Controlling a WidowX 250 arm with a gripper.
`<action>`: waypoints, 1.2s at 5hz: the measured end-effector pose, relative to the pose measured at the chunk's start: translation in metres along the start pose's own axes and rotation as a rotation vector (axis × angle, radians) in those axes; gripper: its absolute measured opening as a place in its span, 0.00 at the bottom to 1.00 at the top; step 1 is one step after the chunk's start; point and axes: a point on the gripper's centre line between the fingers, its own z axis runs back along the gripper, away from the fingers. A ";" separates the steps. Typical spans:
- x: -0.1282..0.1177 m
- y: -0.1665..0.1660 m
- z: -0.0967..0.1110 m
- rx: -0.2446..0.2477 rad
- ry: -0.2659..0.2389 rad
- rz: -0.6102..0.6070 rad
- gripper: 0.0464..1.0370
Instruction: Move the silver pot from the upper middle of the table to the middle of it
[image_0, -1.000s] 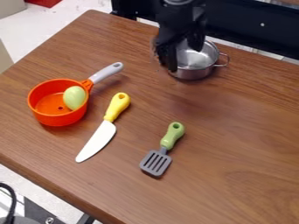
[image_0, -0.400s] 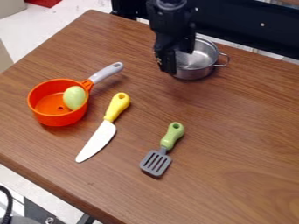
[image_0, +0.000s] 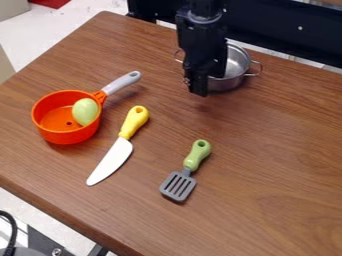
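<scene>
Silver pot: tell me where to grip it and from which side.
The silver pot is probably best taken by its thin wall at the picture's right, beside the loop handle, coming straight down from above. It stands upright with an open top, so the rim there can likely be straddled, inside and out.

The black gripper (image_0: 199, 92) has swung toward the near left side of the silver pot (image_0: 236, 70), its tip now lower in the view. It hides more of the pot's inside than a moment ago, while the left handle (image_0: 178, 56), covered just before, has come into sight.
</scene>
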 end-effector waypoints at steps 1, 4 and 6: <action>-0.002 -0.001 -0.007 0.001 -0.012 0.010 0.34; -0.004 -0.006 -0.004 0.002 -0.003 -0.088 0.01; -0.022 -0.006 -0.007 -0.021 0.039 -0.475 0.01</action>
